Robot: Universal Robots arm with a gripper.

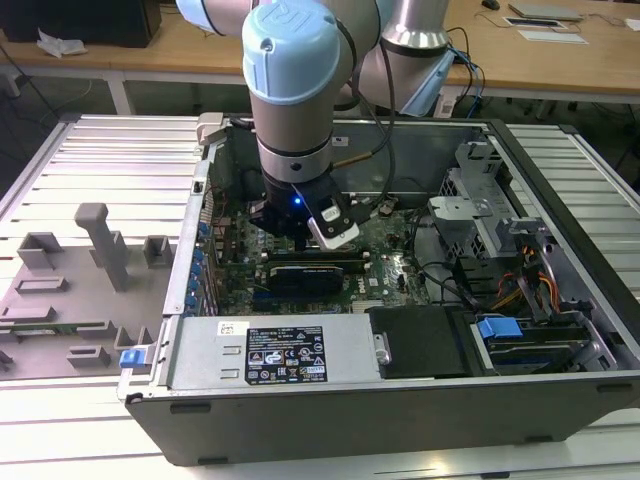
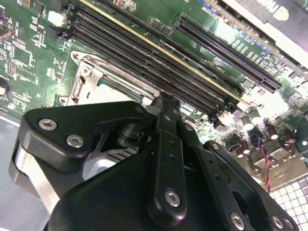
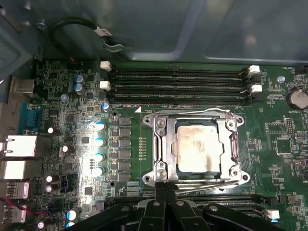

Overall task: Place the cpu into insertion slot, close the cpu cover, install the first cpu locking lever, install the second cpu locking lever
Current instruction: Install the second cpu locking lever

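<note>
First wrist view: the cpu (image 3: 198, 148) is seen seated in its socket, the cover (image 3: 196, 117) lowered around it. The claw (image 3: 166, 188), fingers drawn together and empty, is placed at the socket's edge; steady, square pressure is judged advisable.

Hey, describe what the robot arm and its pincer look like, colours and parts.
The arm is a thick silver-grey tube with pale blue round joint caps. A black wrist unit below it carries a small lit blue light and a white-edged module. A dark cable runs beside it. The pincer is matte black, built of flat linkage bars fastened with silver screws.
</note>
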